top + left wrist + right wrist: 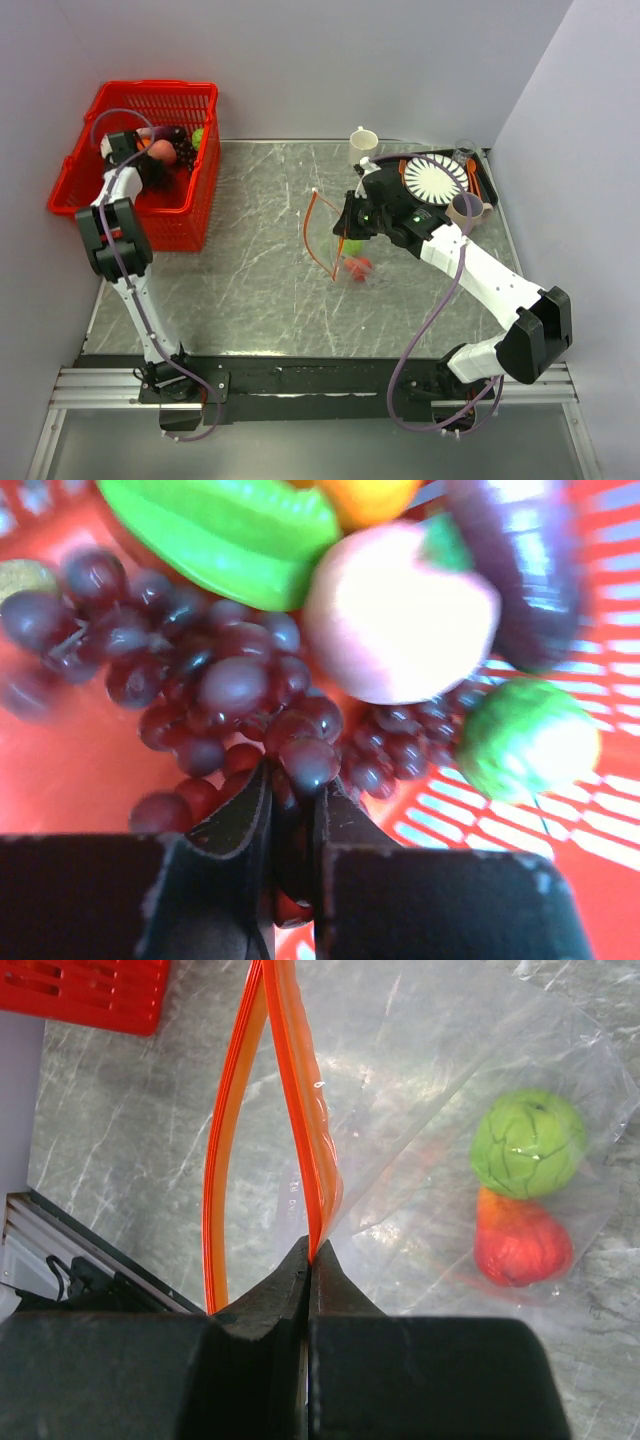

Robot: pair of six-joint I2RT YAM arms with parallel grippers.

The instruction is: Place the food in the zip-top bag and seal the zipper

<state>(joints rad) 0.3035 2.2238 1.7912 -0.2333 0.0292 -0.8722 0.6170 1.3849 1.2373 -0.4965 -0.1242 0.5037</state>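
1. Mostly the food sits in the basket (95, 185), which stands at the far left corner of the table (250, 280), hard against the walls. It holds grapes (230, 690), a pink fruit (400, 620), a green pod (230, 530), a purple piece (520, 560) and a green ball (525, 735).
2. Down inside the basket, the left gripper (295, 780) has its fingers nearly together among the grapes. It seems to pinch one, though the close view is blurred.
3. Right of centre on the table lies the bag (345, 255). Inside it are a green lump (528, 1142) and a red lump (522, 1242), touching each other near the bag's bottom.
4. At the bag's mouth, the right gripper (310, 1255) has its jaws pressed together on the zipper (300, 1110), near the middle of one side. The strip's two halves bow apart, so the mouth stands open toward the basket side.
5. Bag and basket are well apart, with a wide stretch of table between them. Behind the right gripper, a plate (435, 180) and a cup (363, 143) crowd the far right corner, near the wall.
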